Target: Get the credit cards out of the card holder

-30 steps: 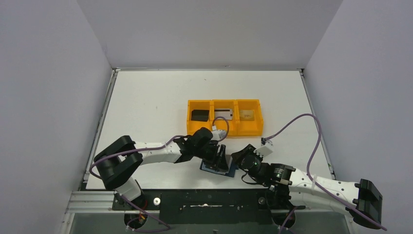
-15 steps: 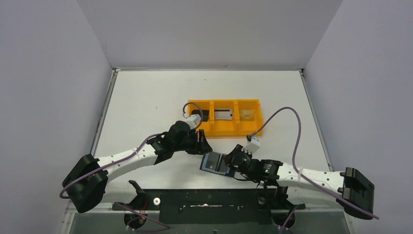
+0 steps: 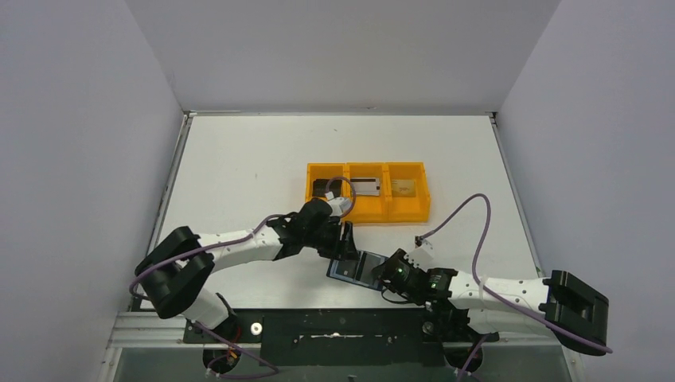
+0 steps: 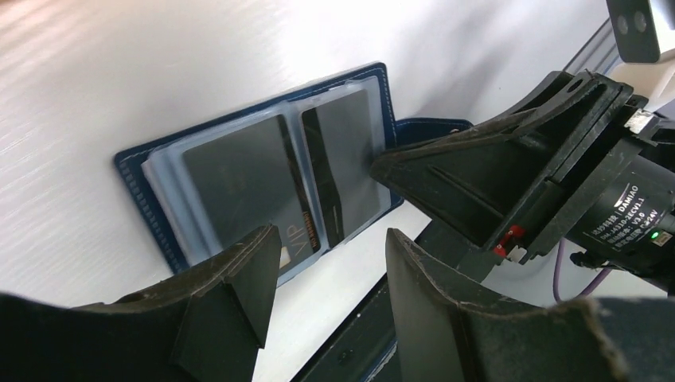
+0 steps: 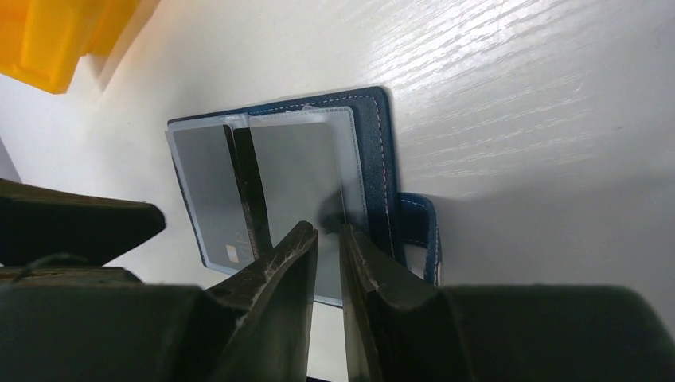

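Observation:
The card holder point(image 3: 355, 267) lies open near the table's front edge, navy with clear sleeves. In the left wrist view the card holder point(image 4: 148, 156) shows two dark grey credit cards point(image 4: 239, 179) in its sleeves, one marked VIP. My left gripper point(image 4: 330, 267) is open and empty just above its near edge, and in the top view point(image 3: 347, 241) it sits at the holder's far-left corner. My right gripper point(image 5: 328, 239) is shut, its tips down on the holder's right page point(image 5: 298, 167) beside the closing tab point(image 5: 419, 231); in the top view point(image 3: 384, 273) it is at the holder's right edge.
An orange three-compartment tray point(image 3: 368, 212) stands just behind the holder. It holds a black card point(image 3: 325, 188), a silver card point(image 3: 366, 185) and a gold card point(image 3: 404, 187). The black front rail point(image 3: 334, 326) runs close in front of the holder's near side.
My left gripper went from the holder back and left toward the tray and has come back down to the holder, open. My right arm has stretched lower along the front edge.

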You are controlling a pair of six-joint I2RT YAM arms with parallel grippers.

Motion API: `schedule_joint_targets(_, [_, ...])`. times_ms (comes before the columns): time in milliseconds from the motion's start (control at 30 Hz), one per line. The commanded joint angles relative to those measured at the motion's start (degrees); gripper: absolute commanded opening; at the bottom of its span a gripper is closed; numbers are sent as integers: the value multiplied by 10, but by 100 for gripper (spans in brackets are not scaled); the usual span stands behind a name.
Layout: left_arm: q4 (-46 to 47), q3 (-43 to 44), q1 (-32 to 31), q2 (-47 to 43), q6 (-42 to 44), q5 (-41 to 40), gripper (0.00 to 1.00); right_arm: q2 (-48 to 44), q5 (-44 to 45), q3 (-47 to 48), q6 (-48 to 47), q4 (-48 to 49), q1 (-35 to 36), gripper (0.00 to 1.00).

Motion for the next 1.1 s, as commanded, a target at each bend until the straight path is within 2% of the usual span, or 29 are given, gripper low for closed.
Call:
schedule_joint_targets(0, [9,59,-14,51,22,30,51,-7,18,-33,34,-40,4,21])
schedule_joint_targets(433, [22,56,-29,123,-18,14,51,-39,17,-57,32,-27,3,21])
schedule_joint_targets(733, [22,62,-45,127,-16,13,48,-40,10,-67,32,-11,4,22])
schedule_joint_targets(900, [-51,98,-46,165,8,1,46,-40,15,-66,33,-10,4,21])
schedule_joint_targets(1067, [-28,75,-47,167,-10,-2,42,-38,16,-65,27,-3,3,22])
